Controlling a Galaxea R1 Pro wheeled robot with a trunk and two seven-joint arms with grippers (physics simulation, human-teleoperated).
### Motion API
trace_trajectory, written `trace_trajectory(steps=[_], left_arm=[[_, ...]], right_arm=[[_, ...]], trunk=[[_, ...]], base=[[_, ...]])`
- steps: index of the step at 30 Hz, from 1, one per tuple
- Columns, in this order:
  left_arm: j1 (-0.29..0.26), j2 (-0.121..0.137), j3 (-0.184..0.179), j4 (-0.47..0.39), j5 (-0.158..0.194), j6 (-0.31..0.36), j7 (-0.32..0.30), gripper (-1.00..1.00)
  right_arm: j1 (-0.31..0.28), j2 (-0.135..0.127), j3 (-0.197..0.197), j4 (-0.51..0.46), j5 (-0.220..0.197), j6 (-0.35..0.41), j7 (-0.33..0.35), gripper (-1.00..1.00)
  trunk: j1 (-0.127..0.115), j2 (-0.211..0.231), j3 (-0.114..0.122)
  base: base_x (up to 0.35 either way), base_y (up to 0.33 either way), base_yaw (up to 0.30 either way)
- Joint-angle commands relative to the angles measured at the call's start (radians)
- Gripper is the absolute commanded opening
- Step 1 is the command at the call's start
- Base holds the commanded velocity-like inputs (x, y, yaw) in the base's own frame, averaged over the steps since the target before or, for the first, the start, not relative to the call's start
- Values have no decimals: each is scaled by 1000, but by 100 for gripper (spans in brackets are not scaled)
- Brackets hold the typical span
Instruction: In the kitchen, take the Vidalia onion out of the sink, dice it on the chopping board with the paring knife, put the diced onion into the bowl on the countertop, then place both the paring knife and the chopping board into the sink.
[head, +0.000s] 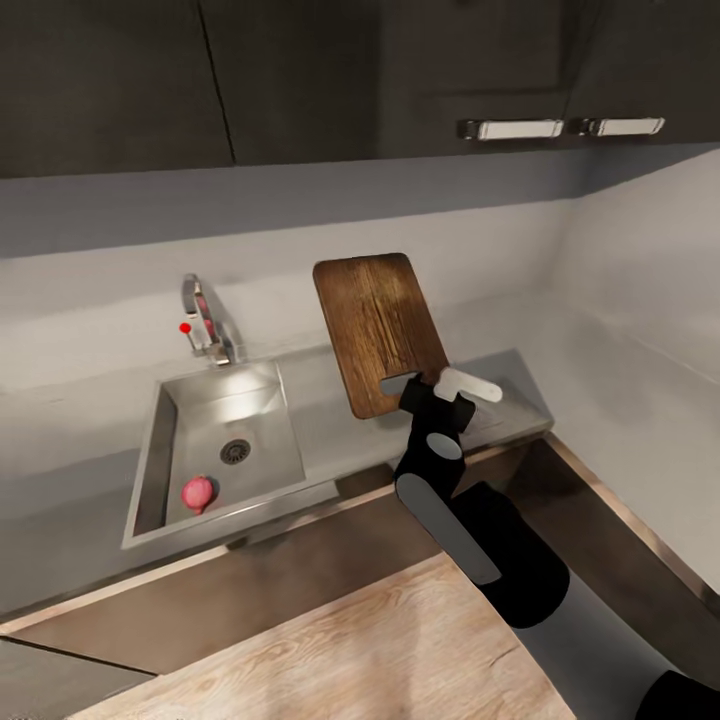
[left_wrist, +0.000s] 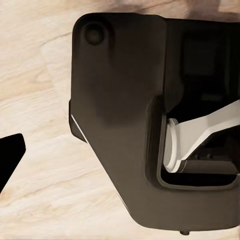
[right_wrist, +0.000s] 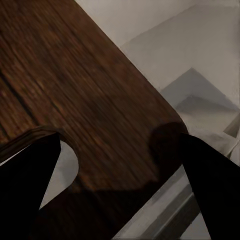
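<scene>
While lifted, chopping board (head: 375, 325) above countertop (head: 500, 400).

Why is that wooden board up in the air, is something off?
No. The right gripper holds the board by its slot end, lifted and tilted above the countertop. The onion sits in the sink.

One sink (head: 160, 440) with one tap (head: 205, 325) and one round drain (head: 235, 451); one onion (head: 197, 492) in the basin; one chopping board (head: 375, 325) with one handle slot (head: 398, 382); two bar handles (head: 512, 129) on the upper cabinets; one grey bench (head: 330, 400)
</scene>
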Motion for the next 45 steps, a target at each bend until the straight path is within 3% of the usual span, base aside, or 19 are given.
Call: trace_trajectory(steps=[1,5,8,12,16,23,45], left_arm=[[1,0,0,1,1,-1,0,100],[1,-1,0,7,1,-1,0,100],[1,-2,2,20,1,-1,0,100],[1,-3,3,29,1,-1,-1,100],[1,-3,3,34,1,-1,-2,100],[1,-3,3,38,1,-1,-3,100],[1,-3,3,66,1,-2,-6,100]], right_arm=[[-1,0,1,4,-1,20,-6,-100],[-1,1,3,59,-3,90,-5,-100],[-1,2,3,116,-40,132,-5,-100],[-1,-2,3,148,-109,145,-5,-100],[-1,-30,4,156,-138,148,-4,-100],[-1,-36,4,158,-201,148,-3,-100],[-1,-38,4,158,-210,149,-3,-100]], trunk=[[1,-2,-1],[1,-2,-1],[1,-2,0],[1,-2,0],[1,-2,0],[1,-2,0],[1,-2,0]], base=[[0,0,68],[-2,2,27],[-54,59,6],[-93,98,1],[-153,153,0],[-235,214,177],[-59,53,136]])
